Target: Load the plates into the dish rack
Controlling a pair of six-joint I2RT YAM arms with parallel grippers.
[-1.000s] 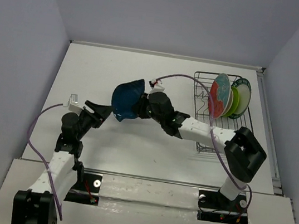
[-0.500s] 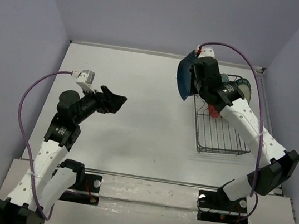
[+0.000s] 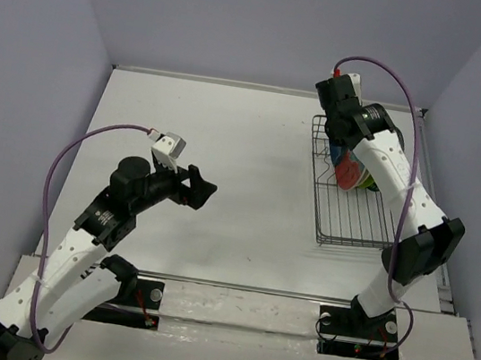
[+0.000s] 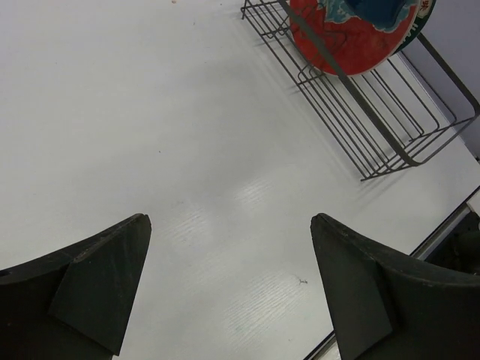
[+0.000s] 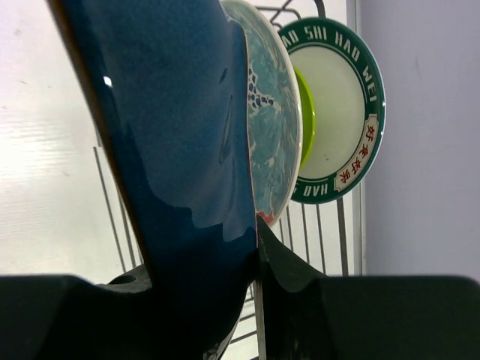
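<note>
teal-blue plate [image 5: 180,150], pinched on edge in the right end effector [image 5: 225,281], hangs over the rack [image 3: 354,222] just beside the red plate [image 4: 337,45], so next i'd say lower it straight in and let go; the left end effector [image 4: 229,225] gapes empty above the tabletop [image 4: 150,112].

Matching kit on both sides. The left arm [image 3: 72,258] and right arm [image 3: 395,178] have white link shells broken up by chunky black joint housings. A purple cable [image 3: 68,154] loops off the left, and a second purple cable [image 3: 393,69] runs over the right. There's a white camera block [image 3: 170,146] at the left wrist. The left gripper [image 4: 231,285] has matte black, wedge-shaped fingers [image 4: 94,289]. At the black base plates [image 3: 138,295] there's thin red wiring, possibly; it's tiny.
</note>
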